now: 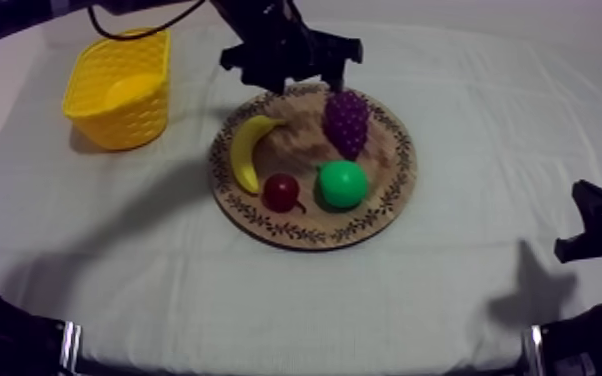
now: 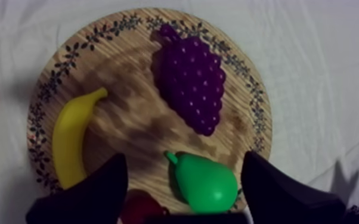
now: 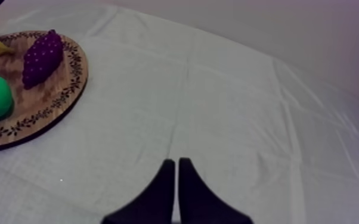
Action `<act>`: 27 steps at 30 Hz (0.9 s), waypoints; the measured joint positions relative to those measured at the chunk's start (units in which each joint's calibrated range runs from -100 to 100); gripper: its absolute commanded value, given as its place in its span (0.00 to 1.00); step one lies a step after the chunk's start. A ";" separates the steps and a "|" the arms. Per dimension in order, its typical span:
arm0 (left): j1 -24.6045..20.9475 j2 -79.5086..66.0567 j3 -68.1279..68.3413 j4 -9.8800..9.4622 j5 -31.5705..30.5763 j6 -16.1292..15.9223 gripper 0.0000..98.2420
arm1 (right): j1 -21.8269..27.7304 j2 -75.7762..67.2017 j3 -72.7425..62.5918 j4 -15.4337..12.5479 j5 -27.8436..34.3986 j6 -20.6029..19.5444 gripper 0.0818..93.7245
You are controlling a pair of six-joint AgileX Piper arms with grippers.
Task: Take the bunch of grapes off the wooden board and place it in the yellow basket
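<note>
Fruit lies on the wooden board [image 1: 305, 232] at the centre of the frame in the top view. The bunch of grapes [image 1: 346, 120] rests on the board's upper right part, near the far rim, with its narrow end pointing toward the pear [image 1: 343, 184] just below it. The small red fruit [image 1: 282, 191] sits just left of the pear, and the banana [image 1: 247, 150] curves along the board's left rim.

The yellow basket [image 1: 125, 125] stands at the upper left of the frame, well apart from the board, on the cloth [image 1: 165, 260] that covers the worktop.

The left end effector [image 1: 293, 62] hangs at the upper middle of the frame, over the board's far rim and just beside the top of the grapes. In the left wrist view its fingers [image 2: 98, 190] are spread wide with nothing held between them, and the grapes lie beyond them on the board.

The right end effector [image 3: 175, 164] sits over bare cloth, well apart from the board, its fingers pressed together into a narrow wedge.
</note>
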 measured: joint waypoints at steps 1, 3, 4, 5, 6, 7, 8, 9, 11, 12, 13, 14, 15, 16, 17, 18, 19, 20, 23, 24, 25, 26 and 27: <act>0.00 0.38 -0.27 0.06 0.01 0.00 0.73 | 0.00 0.00 0.00 0.00 0.00 0.00 0.00; 0.04 1.52 -1.17 0.12 -0.17 0.39 0.72 | 0.00 0.00 0.00 0.00 0.00 0.00 0.00; 0.04 2.12 -1.57 0.18 -0.26 0.49 0.72 | 0.00 0.00 0.00 0.00 0.00 0.00 0.00; 0.13 2.83 -2.11 0.30 -0.39 0.50 0.72 | 0.00 0.00 0.00 0.00 0.00 0.00 0.00; 0.16 3.54 -2.63 0.37 -0.79 0.50 0.72 | 0.00 0.00 0.00 0.00 0.00 0.00 0.00; 0.27 4.08 -3.14 0.44 -0.87 0.59 0.71 | 0.00 0.00 0.00 0.00 0.00 0.00 0.00; 0.43 4.71 -3.64 0.44 -1.01 0.74 0.71 | 0.00 0.00 0.00 0.00 0.00 0.00 0.00; 0.59 5.35 -4.24 0.52 -1.01 0.77 0.71 | 0.00 0.00 0.00 0.00 0.00 0.00 0.00; 0.84 6.38 -5.34 0.72 -1.01 0.80 0.71 | 0.00 0.00 0.00 0.00 0.00 0.00 0.00; 0.97 7.02 -6.06 0.85 -0.91 0.76 0.71 | 0.00 0.00 0.00 0.00 0.00 0.00 0.00; 1.08 7.63 -6.82 0.97 -1.03 0.61 0.71 | 0.00 0.00 0.00 0.00 0.00 0.00 0.00; 1.12 8.21 -7.42 1.11 -0.93 0.47 0.71 | 0.00 0.00 0.00 0.00 0.00 0.00 0.00; 1.21 8.85 -8.26 1.29 -0.67 0.30 0.71 | 0.00 0.00 0.00 0.00 0.00 0.00 0.00; 1.25 9.53 -9.15 1.52 -0.34 0.08 0.71 | 0.00 0.00 0.00 0.00 0.00 0.00 0.00; 1.26 10.08 -10.02 1.67 0.16 -0.07 0.71 | 0.00 0.00 0.00 0.00 0.00 0.00 0.00; 1.29 10.81 -10.92 1.85 0.57 -0.19 0.71 | 0.00 0.00 0.00 0.00 0.00 0.00 0.00; 1.29 11.49 -11.74 1.99 1.03 -0.37 0.71 | 0.00 0.00 0.00 0.00 0.00 0.03 0.00; 1.25 11.96 -12.30 2.09 1.22 -0.49 0.71 | 0.00 0.00 0.00 0.00 0.08 0.03 0.00; 1.10 13.77 -14.24 2.47 2.48 -0.91 0.71 | 0.00 0.00 0.00 0.00 0.18 0.03 0.00; 1.02 14.24 -14.86 2.55 2.86 -0.95 0.71 | 0.00 0.00 0.00 0.00 0.18 0.03 0.00; 0.88 14.98 -15.52 2.61 3.24 -1.03 0.71 | 0.00 0.00 0.00 0.00 0.10 0.03 0.00; 0.84 15.72 -16.10 2.84 3.44 -1.15 0.71 | 0.00 0.00 0.00 0.00 0.10 0.03 0.00; 0.71 16.45 -16.67 3.14 3.64 -1.32 0.71 | 0.00 0.00 0.00 0.00 0.10 0.03 0.00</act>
